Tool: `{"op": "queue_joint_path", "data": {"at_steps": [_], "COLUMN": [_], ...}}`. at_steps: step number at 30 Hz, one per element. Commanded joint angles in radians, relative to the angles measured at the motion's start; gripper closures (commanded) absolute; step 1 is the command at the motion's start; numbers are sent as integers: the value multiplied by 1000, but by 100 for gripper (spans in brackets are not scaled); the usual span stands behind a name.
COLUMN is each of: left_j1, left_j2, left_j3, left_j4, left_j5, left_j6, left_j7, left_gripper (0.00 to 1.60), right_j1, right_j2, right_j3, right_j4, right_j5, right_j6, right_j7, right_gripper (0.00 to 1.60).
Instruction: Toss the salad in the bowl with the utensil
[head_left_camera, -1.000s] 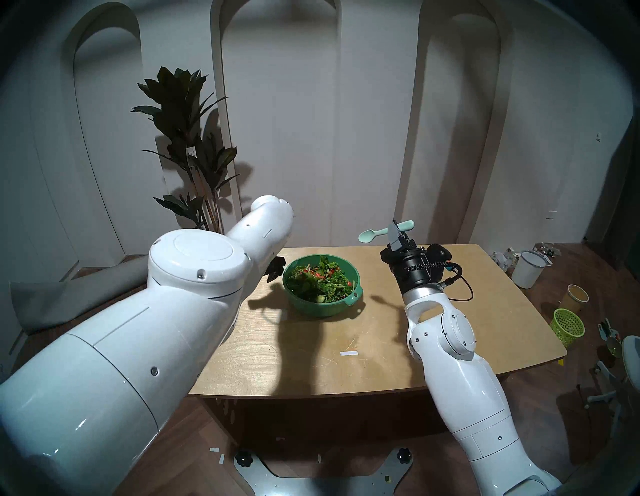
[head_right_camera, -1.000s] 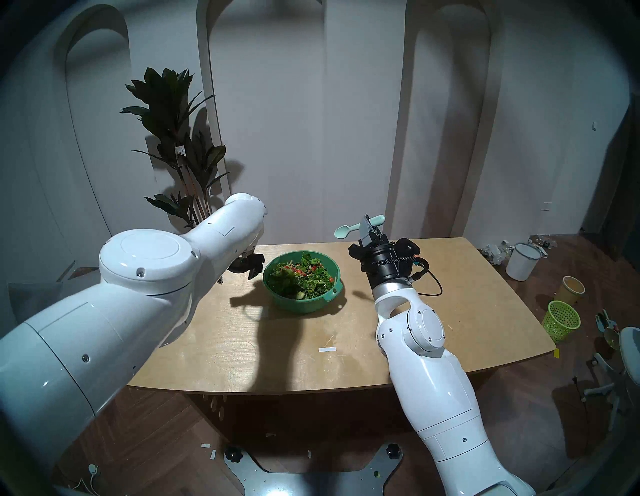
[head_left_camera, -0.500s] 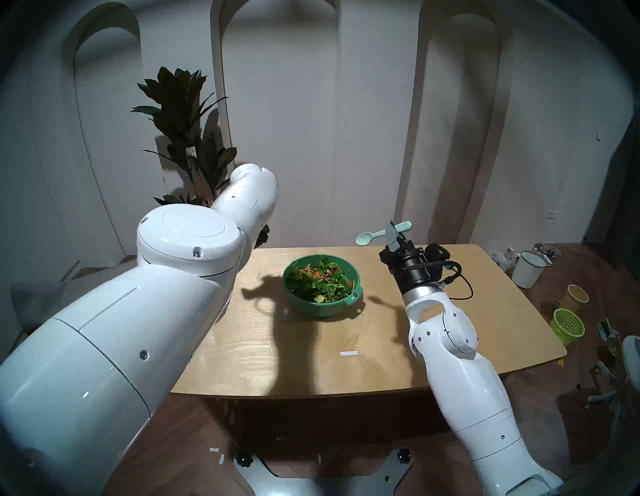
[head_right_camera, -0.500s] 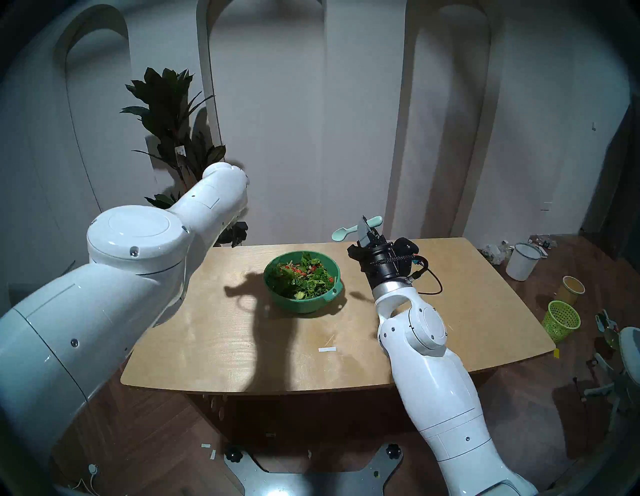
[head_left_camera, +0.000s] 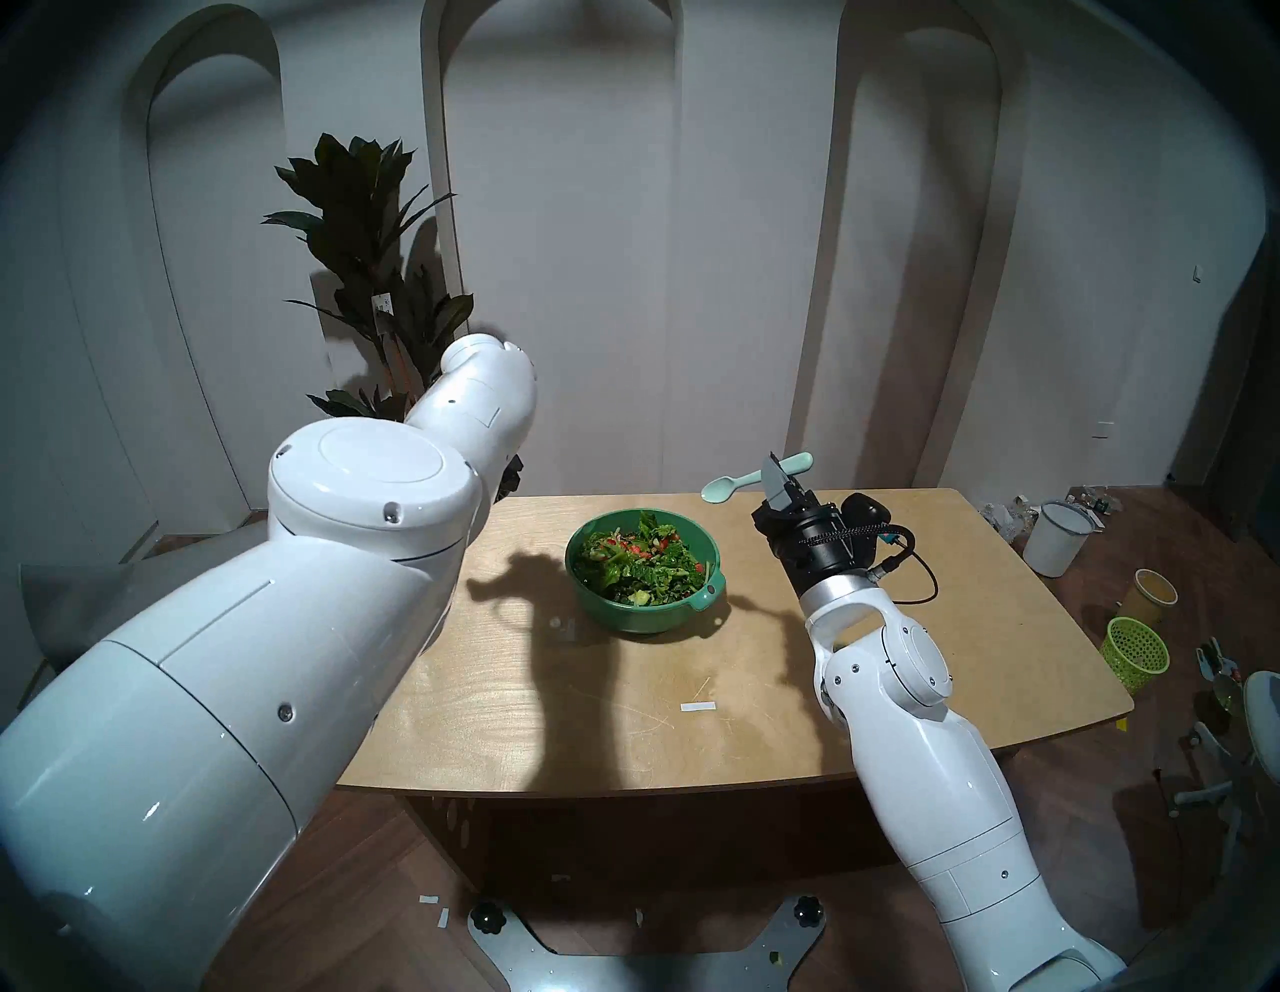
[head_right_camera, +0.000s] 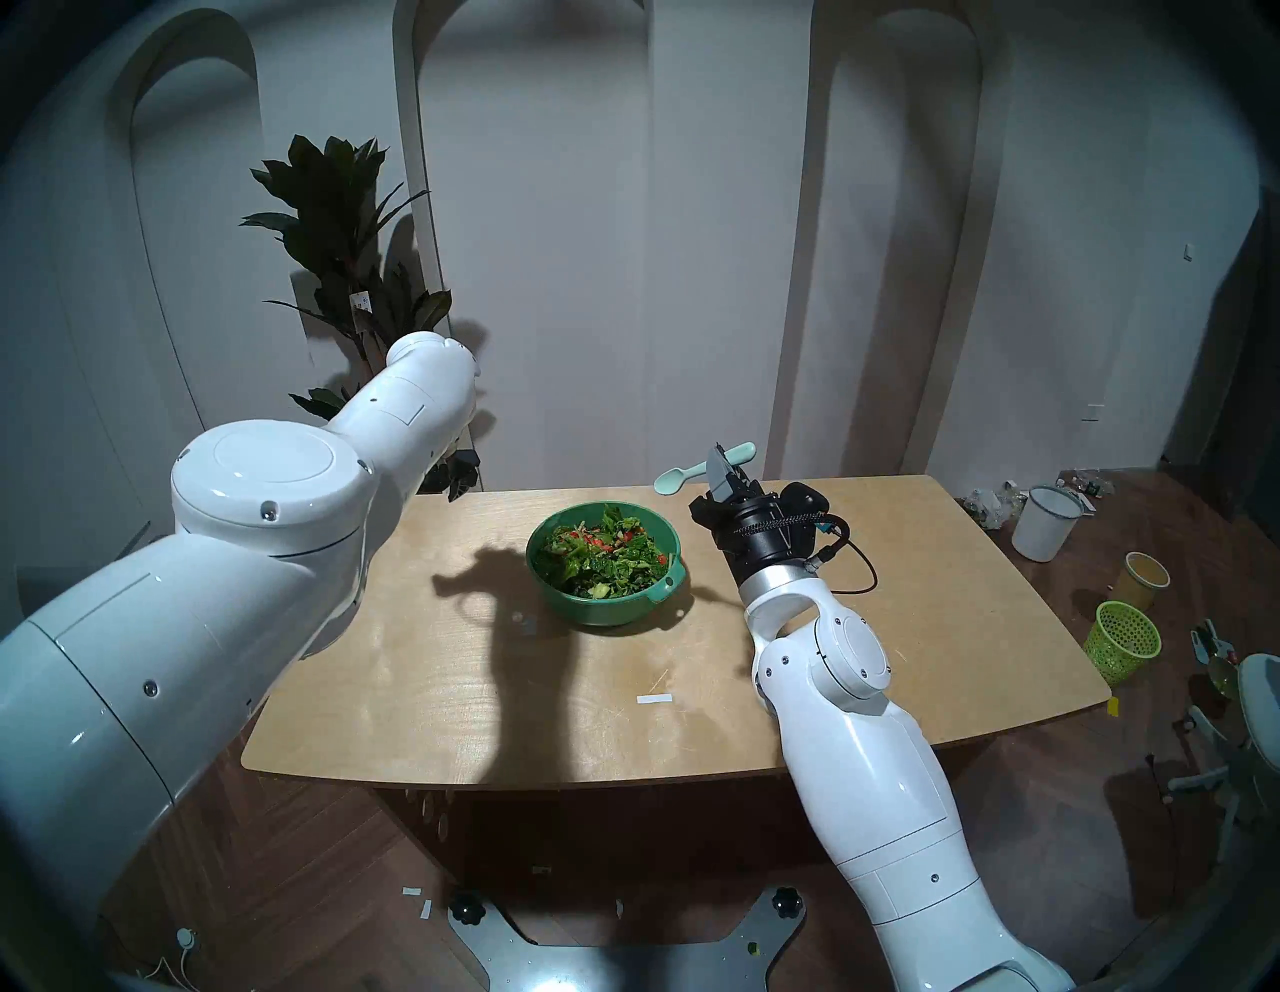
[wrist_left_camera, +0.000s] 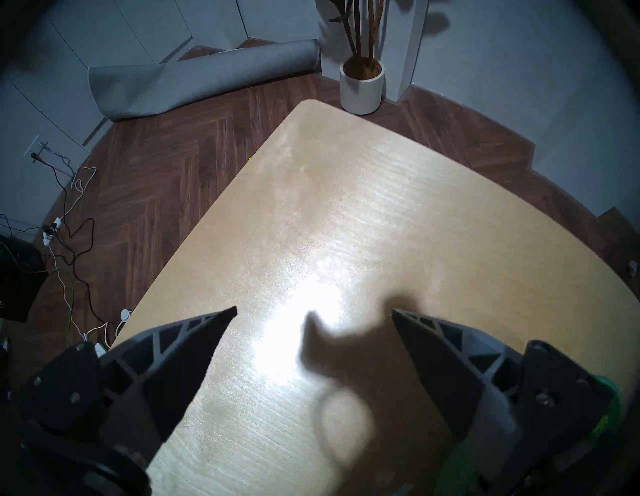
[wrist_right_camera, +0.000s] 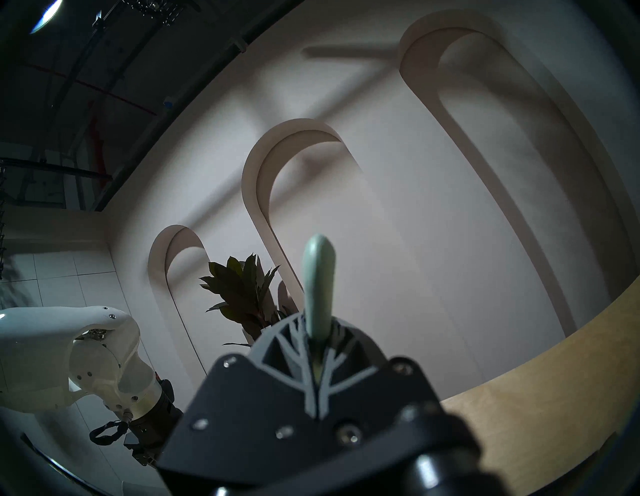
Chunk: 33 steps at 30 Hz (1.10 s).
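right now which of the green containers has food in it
The deep green bowl on the table: it holds the salad. The lime-green mesh basket stands on the floor, off the table's right end, with nothing visible inside.

1. The two head views look down from above the near edge of the table (head_left_camera: 692, 748), facing the arched wall behind its far edge; both arms reach in from the bottom corners.
2. They share almost everything: the bowl (head_left_camera: 644, 616) near the far edge, the whole tabletop, the plant (head_left_camera: 367, 228) past the far left corner. The right eye sits slightly to the right.
3. The left wrist view hangs close above the table's far left corner (wrist_left_camera: 311, 104), looking steeply down and outward at the floor and plant pot (wrist_left_camera: 362, 86).
4. The right wrist view tilts upward toward the wall arches, catching the plant (wrist_right_camera: 242, 291) and the table's far edge (wrist_right_camera: 519, 346).
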<state>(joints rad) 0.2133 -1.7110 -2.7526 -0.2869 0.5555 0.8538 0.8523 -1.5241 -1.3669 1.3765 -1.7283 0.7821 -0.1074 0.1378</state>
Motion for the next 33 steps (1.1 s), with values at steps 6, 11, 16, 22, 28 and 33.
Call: {"op": "queue_joint_path", "data": {"at_steps": [6, 11, 16, 22, 28, 33], "left_j1": [33, 42, 27, 20, 51, 86], "left_j2": [17, 17, 19, -3, -33, -50], "left_j3": [20, 26, 32, 57, 79, 95], "left_j4": [-22, -33, -48, -59, -53, -49], "left_j5": [28, 33, 37, 53, 70, 86], "left_j6": [69, 93, 106, 106, 102, 98], "left_j7": [8, 10, 14, 15, 12, 16], "left_gripper": [0, 0, 0, 0, 0, 0], "right_j1": [1, 1, 1, 5, 8, 21], "right_j2": [1, 5, 7, 6, 8, 10], "right_j3": [-15, -19, -22, -27, -32, -33], "right_j4": [-2, 2, 9, 16, 28, 36], "right_j5": [20, 26, 32, 37, 40, 42], "right_j6": [26, 40, 53, 67, 83, 97], "right_j7": [14, 17, 20, 22, 23, 24], "right_gripper": [160, 160, 160, 160, 160, 160]}}
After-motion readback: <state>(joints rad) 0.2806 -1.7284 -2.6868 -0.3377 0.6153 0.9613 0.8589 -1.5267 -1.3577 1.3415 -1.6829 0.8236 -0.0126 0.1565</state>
